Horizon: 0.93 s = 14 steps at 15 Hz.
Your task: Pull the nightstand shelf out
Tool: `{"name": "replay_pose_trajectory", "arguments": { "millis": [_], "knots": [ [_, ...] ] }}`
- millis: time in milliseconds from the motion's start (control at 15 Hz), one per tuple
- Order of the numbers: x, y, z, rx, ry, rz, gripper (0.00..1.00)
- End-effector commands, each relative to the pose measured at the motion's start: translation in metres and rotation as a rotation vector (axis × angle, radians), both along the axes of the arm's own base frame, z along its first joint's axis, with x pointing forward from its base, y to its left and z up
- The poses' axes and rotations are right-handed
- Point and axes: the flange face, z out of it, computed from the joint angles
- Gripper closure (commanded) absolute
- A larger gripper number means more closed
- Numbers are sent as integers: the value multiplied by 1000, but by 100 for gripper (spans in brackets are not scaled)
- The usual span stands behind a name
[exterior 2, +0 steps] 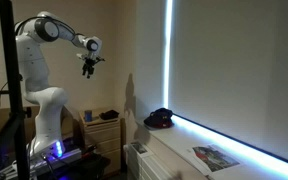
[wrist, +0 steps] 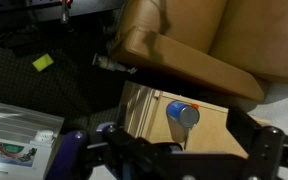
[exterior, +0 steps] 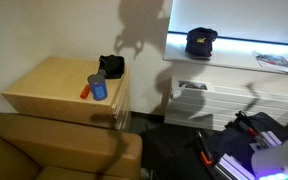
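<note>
The nightstand [exterior: 54, 88] is a low light tan cabinet beside the wall. It also shows in an exterior view [exterior 2: 106, 122] and from above in the wrist view [wrist: 209, 130]. Its front face [exterior: 124, 100] shows thin horizontal edges, and I cannot make out the nightstand shelf as a separate board standing out. My gripper [exterior 2: 88, 66] hangs high in the air, well above the nightstand. In the wrist view the gripper [wrist: 189, 145] has its fingers wide apart with nothing between them.
A blue can [exterior: 99, 88], a small orange thing [exterior: 85, 92] and a black object [exterior: 111, 67] sit on the nightstand top. A brown leather seat [exterior: 54, 145] stands against it. The white windowsill [exterior: 224, 95] carries a black cap [exterior: 200, 41] and a magazine [exterior: 274, 61].
</note>
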Motion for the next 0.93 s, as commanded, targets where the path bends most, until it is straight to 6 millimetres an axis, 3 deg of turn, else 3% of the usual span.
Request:
{"name": "replay_pose_trajectory", "arguments": {
  "millis": [0,133,200,533,600,733,867],
  "knots": [
    [0,0,0,0,1,0,0],
    [2,-1,-8,-25,-12,-26,0],
    [2,6,0,26,10,-64,0],
    [0,4,0,9,12,-47,0],
    [3,5,-7,-26,30,-54,0],
    [16,-6,-73,-97,78,-130,0],
    [16,-10,-112,-125,108,-185,0]
  ]
}}
